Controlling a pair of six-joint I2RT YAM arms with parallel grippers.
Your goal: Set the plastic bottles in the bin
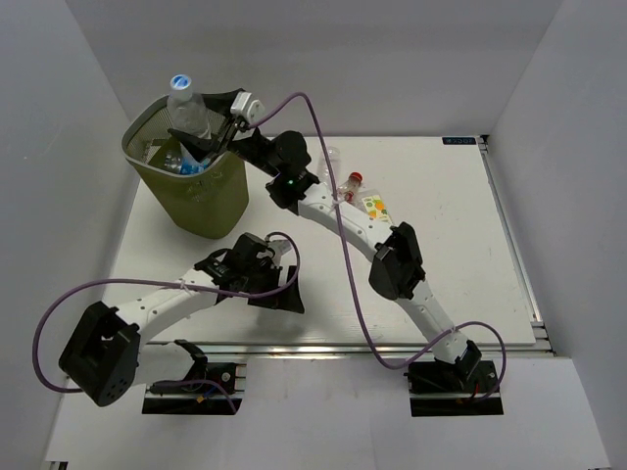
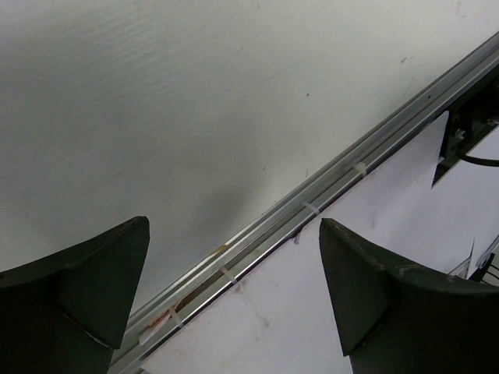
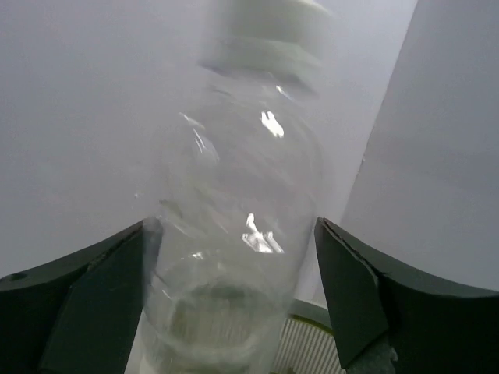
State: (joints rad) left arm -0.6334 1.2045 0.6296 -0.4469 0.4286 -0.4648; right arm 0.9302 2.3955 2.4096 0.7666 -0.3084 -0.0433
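Overhead view: the right arm reaches across the table to its far left corner, where the right gripper grasps a clear bottle by its lower body and holds it upright, cap uppermost, directly above the open mouth of the bin. The bottle's base sits at about rim level, and most of its body stands clear above the bin. A blue-labelled bottle lies inside the bin among other clear plastic. Near the middle of the far half of the table, a red-capped bottle and a juice-label bottle lie on their sides just beside each other, close to the right arm's forearm and well apart from the bin. The left gripper hovers low over the near part of the table, in front of the bin. Right wrist view: the clear bottle fills the gap of the right gripper, both fingers against its sides, with a strip of the bin rim showing below. Left wrist view: the left gripper is released, jaws spread wide with nothing between them, above the bare table and its metal edge rail.
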